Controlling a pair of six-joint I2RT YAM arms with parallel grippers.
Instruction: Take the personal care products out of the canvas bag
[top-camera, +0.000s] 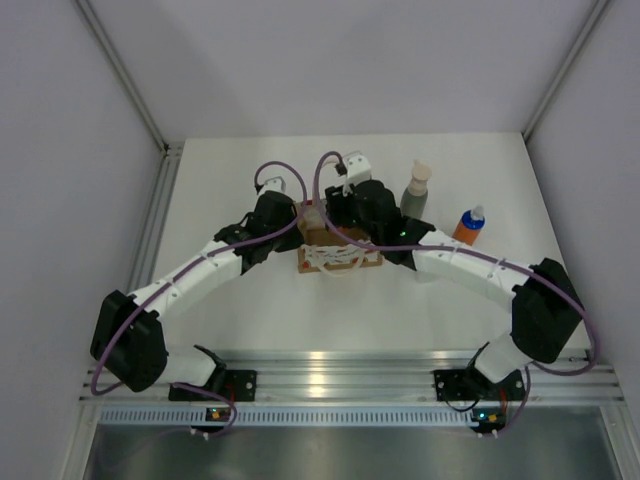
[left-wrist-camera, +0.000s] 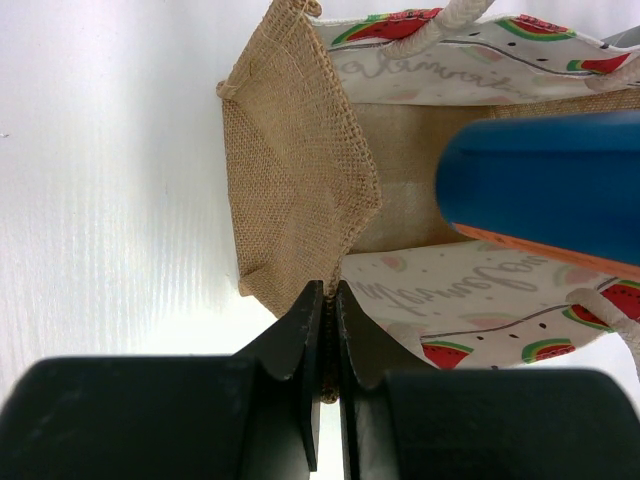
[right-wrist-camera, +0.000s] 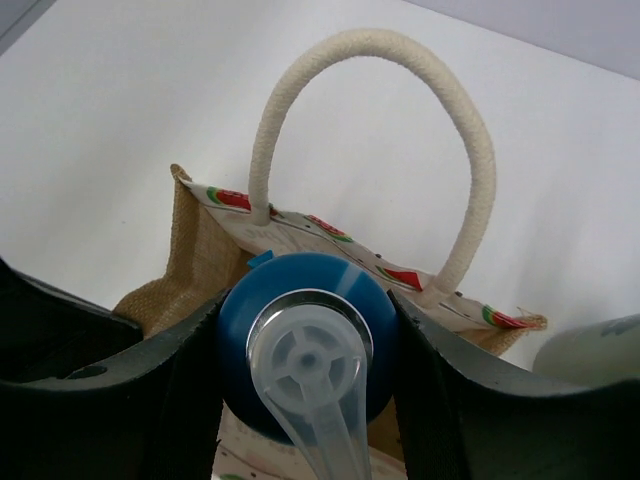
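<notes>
White tabletop (top-camera: 250, 300), enclosed by grey walls (top-camera: 60, 120); you will find the bag (top-camera: 340, 258) at its centre, mouth open. Left gripper (left-wrist-camera: 326, 315) is clenched on the bag's burlap rim at one corner, jaws pressed together with the cloth between them. Right gripper (right-wrist-camera: 308, 345) grasps the blue bottle (right-wrist-camera: 300, 285), one finger on each side of its body; the clear pump head faces the wrist camera. This bottle sits over the bag's mouth, beside a rope handle (right-wrist-camera: 380, 60); you cannot tell how deep it reaches. Pump bottle (top-camera: 416, 192) and orange bottle (top-camera: 468, 224) stand upright on the tabletop, right of the bag and apart from it.
</notes>
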